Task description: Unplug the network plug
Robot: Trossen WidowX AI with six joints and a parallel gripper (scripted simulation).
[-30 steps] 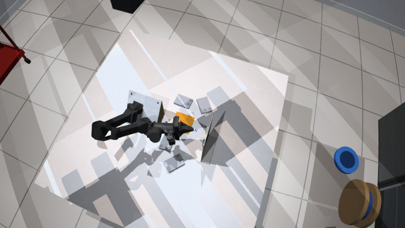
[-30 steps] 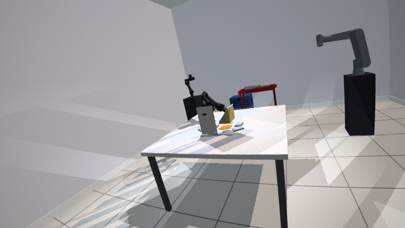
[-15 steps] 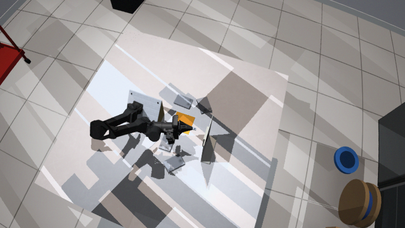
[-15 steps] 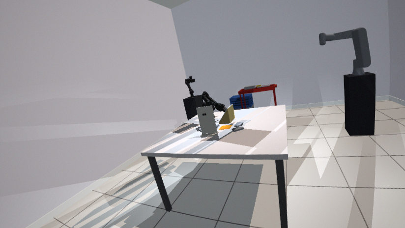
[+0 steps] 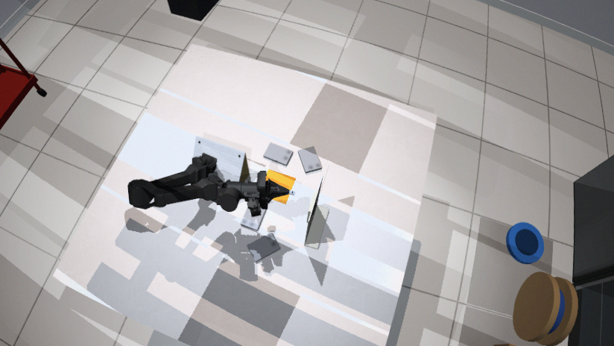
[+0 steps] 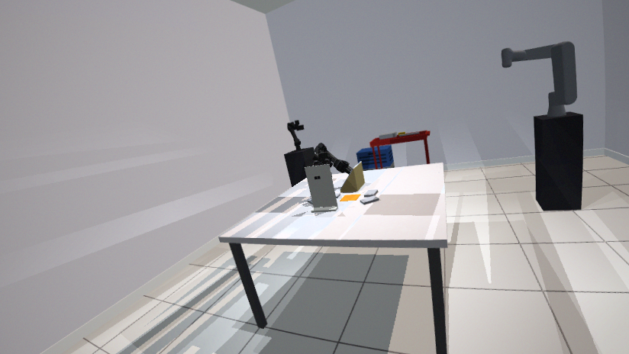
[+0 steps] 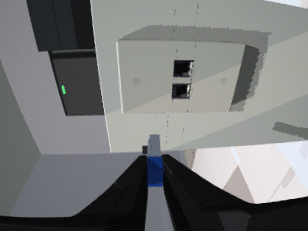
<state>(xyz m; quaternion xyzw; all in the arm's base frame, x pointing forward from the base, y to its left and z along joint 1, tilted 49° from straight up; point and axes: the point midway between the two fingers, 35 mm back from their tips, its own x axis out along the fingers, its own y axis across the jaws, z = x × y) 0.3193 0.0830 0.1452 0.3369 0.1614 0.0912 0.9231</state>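
Observation:
The upright panel [image 5: 316, 195] [image 6: 322, 188] [image 7: 280, 84] carries a pale wall plate [image 7: 150, 59] with two openings, an upper socket [image 7: 183, 68] and a lower socket [image 7: 181, 91]; both look empty in the wrist view. My gripper [image 5: 287, 192] [image 7: 153, 162] is shut on the plug [image 5: 292, 192] [image 7: 154, 144], a small light-grey piece with a blue part between the fingertips. The plug is clear of the panel, in the air on its near side. The orange marked square [image 5: 281, 177] [image 6: 350, 197] lies on the table, partly hidden under the gripper in the overhead view. The plug's tab cannot be made out.
Flat grey blocks [image 5: 278, 153] [image 5: 309, 159] lie beyond the square; two more blocks [image 5: 253, 223] [image 5: 264, 247] lie on the opposite side. A second upright plate [image 5: 220, 152] with an olive side [image 6: 354, 180] stands beside the arm.

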